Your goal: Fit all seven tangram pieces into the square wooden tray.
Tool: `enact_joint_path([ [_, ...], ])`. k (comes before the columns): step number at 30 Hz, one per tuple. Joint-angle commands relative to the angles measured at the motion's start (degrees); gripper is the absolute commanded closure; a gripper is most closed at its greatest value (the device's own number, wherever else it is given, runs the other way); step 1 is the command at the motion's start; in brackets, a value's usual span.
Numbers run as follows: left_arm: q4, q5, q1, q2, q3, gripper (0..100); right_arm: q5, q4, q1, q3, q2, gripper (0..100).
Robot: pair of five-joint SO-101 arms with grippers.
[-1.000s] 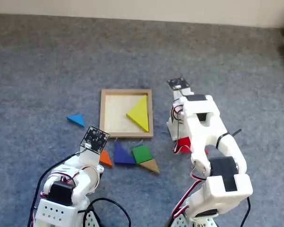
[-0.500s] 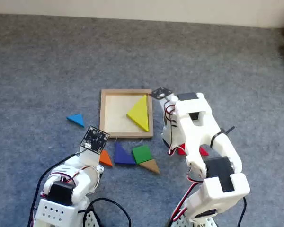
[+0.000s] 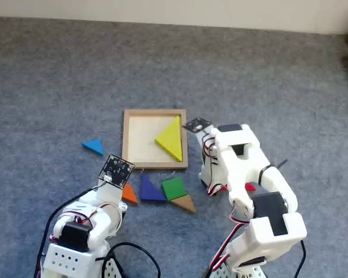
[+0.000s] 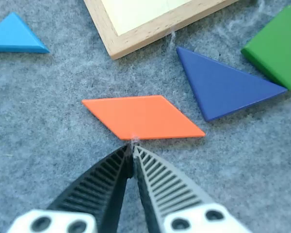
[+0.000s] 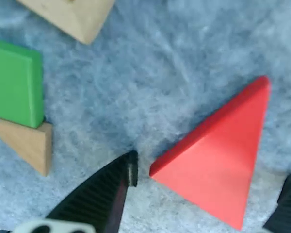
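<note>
Two arms: I see the right one bent down beside the tray [image 3: 155,112], the left one folded low.
Right tool [image 5: 211,183]: fingers apart, straddling the red triangle [image 5: 218,145] on the table.
Left tool [image 4: 132,154]: pressed together, tips at the orange parallelogram [image 4: 143,117].
Tray: holds the yellow triangle [image 3: 173,139].

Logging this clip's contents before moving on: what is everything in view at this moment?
wooden tray: one, pale wood, mid-carpet
yellow triangle: one, inside tray
light blue triangle: one, on carpet beside tray
orange parallelogram: one, at left gripper's tip
dark blue triangle: one, between tray and arms
green square: one, next to dark blue triangle
tan triangle: one, beside green square
red triangle: one, under right arm
carpet: grey
left gripper: shut
right gripper: open, straddling red triangle
</note>
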Motion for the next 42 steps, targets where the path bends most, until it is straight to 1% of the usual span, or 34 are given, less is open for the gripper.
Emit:
enact_joint_path([
  [1,0.0,0.4,0.8,-2.6,1.2,99,0.7,-1.2,0.8,-0.2,-2.6,57.4],
  [4,0.0,0.4,0.8,-2.6,1.2,99,0.7,-1.3,0.8,-0.2,-2.6,58.8],
  [8,0.0,0.4,0.8,-2.6,1.2,99,0.7,-1.4,0.8,-0.2,-2.6,67.2],
  [11,0.0,0.4,0.8,-2.6,1.2,99,0.7,-1.4,0.8,-0.2,-2.6,70.6],
  [27,0.0,0.4,0.8,-2.6,1.2,99,0.7,-0.7,0.8,-0.2,-2.7,71.0],
  [32,0.0,0.4,0.8,-2.6,1.2,99,4.9,2.4,0.8,-0.2,-2.7,71.0],
  [37,0.0,0.4,0.8,-2.6,1.2,99,5.2,2.0,3.0,-0.2,-2.7,71.0],
  [42,0.0,0.4,0.8,-2.6,1.2,99,5.3,1.9,3.0,-0.3,-2.7,71.3],
])
